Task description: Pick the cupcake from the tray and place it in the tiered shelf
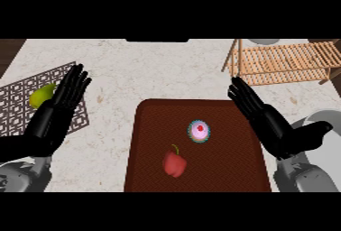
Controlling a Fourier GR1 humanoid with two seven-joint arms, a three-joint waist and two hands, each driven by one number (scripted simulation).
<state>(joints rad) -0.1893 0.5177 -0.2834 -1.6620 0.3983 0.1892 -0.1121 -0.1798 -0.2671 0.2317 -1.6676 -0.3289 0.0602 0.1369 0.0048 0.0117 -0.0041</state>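
We look down on a pale speckled counter point(153, 67) with a dark brown tray point(220, 176) in the near middle. The cupcake point(199, 131), pink on top with a red dot and a bluish wrapper, sits on the tray a little right of its centre, toward the far half. Nearer to us and slightly left of it on the same tray lies a red pepper point(175, 163) with a green stem, apart from the cupcake. The wooden slatted shelf point(286, 61) stands at the far right of the counter, well apart from the tray, and we see nothing resting on its slats. At the left a dark lattice mat point(20, 97) lies on the counter with a yellow-green pear point(41, 94) on it. Our left hand point(63, 106) is raised over the mat's right edge, fingers straight and together, holding nothing; it partly covers the pear. Our right hand point(266, 119) stands just beside the tray's right edge, fingers straight and pointing far-left, thumb spread to the right, also holding nothing and not touching the cupcake. A grey rounded thing point(326, 118) shows behind the right hand at the right edge; we cannot tell what it is.
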